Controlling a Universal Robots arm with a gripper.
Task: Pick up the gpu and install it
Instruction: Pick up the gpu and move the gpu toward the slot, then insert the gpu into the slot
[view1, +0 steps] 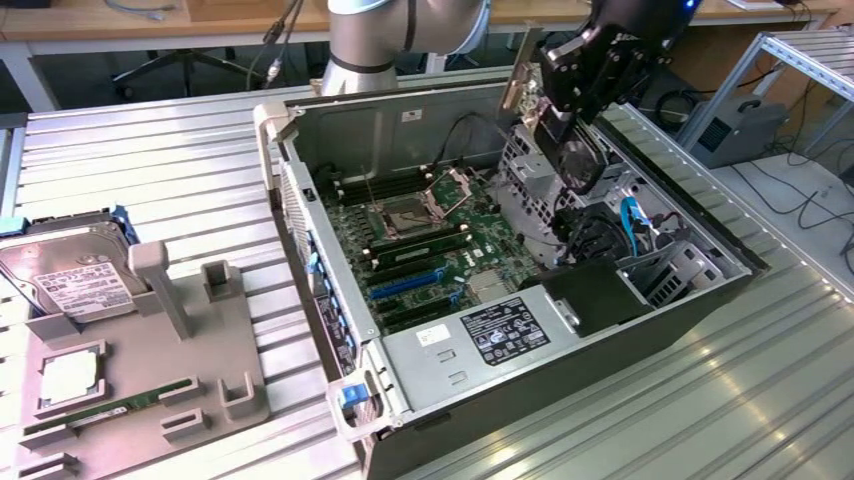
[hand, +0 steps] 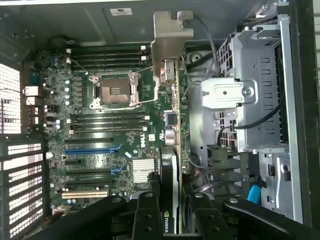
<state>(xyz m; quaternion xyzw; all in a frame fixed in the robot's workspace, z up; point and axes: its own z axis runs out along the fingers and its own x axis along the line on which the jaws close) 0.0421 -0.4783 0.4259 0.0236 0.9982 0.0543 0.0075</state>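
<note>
Above the open grey tower computer case (view1: 387, 125), the thin black gpu card (hand: 170, 167) is hanging edge-on to the wrist camera. Its long silver metal bracket (hand: 171, 35) is pointing away from the jaws, and a small green logo is showing at the near end. The black gripper (hand: 170, 202) is holding it, jaws clamped on the card's two faces.

Below it, the case is housing a green motherboard (hand: 100, 125) with a square silver processor socket (hand: 114, 90), blue expansion slots (hand: 92, 150), a grey metal drive cage (hand: 255, 95) and a labelled power supply (view1: 501, 330).

At the exterior view's left, a grey moulded tray (view1: 147, 300) is sitting on the ribbed metal bench (view1: 174, 170). It is carrying a silver hard drive with a white label (view1: 67, 275) and a narrow green memory stick (view1: 107, 408).
</note>
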